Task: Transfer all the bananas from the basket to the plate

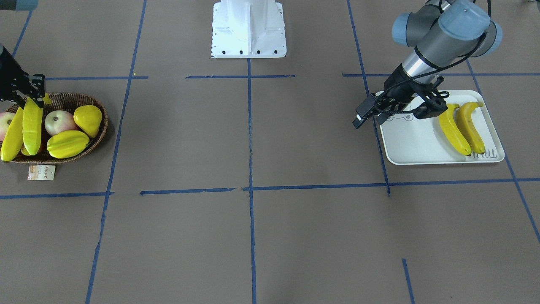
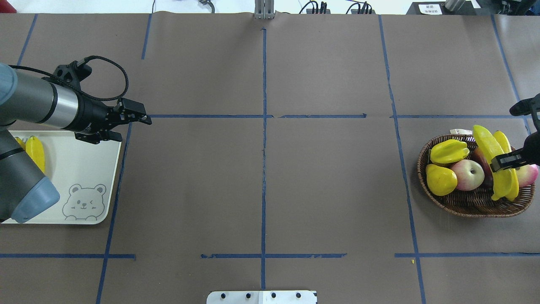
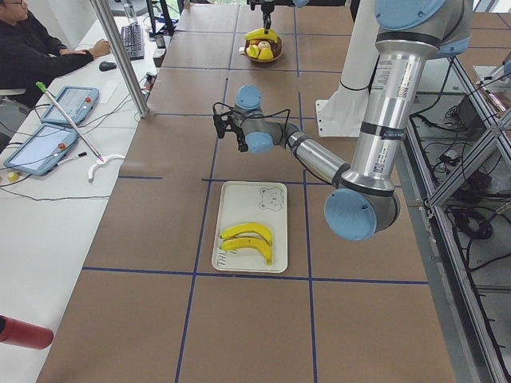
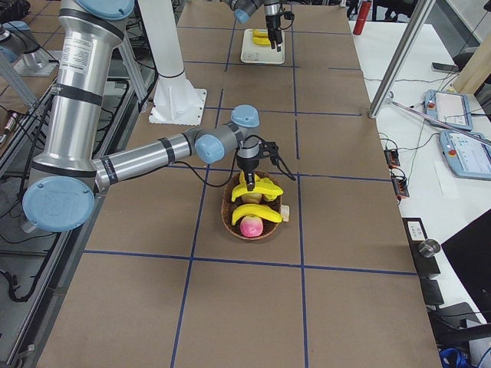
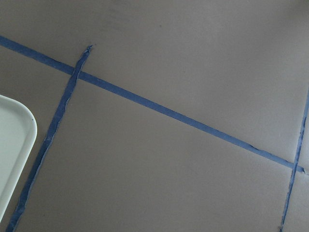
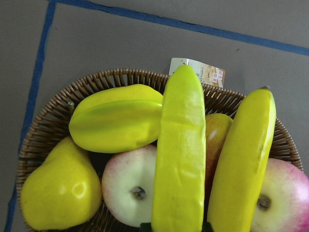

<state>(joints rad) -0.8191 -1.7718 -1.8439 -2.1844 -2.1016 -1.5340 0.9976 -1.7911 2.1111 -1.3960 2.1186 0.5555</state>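
Two bananas lie in the dark wicker basket (image 1: 100, 134) on top of other fruit. My right gripper (image 1: 33, 99) is shut on the middle banana (image 1: 32, 122), which the right wrist view shows lengthwise (image 6: 178, 159) between the fingertips. The second banana (image 6: 241, 164) lies beside it. Two more bananas (image 1: 453, 128) (image 1: 470, 126) lie side by side on the pale bear plate (image 1: 413, 143). My left gripper (image 1: 430, 107) hangs open and empty by the plate's edge nearest the table's middle. In the overhead view my left arm hides part of the plate (image 2: 84, 169).
The basket also holds a ridged star fruit (image 1: 67, 143), a yellow pear (image 1: 88, 118) and apples (image 1: 59, 122). A paper tag (image 1: 41, 172) lies at the basket's front. The robot base (image 1: 249, 29) stands mid-table at the back. Blue tape lines cross the brown table.
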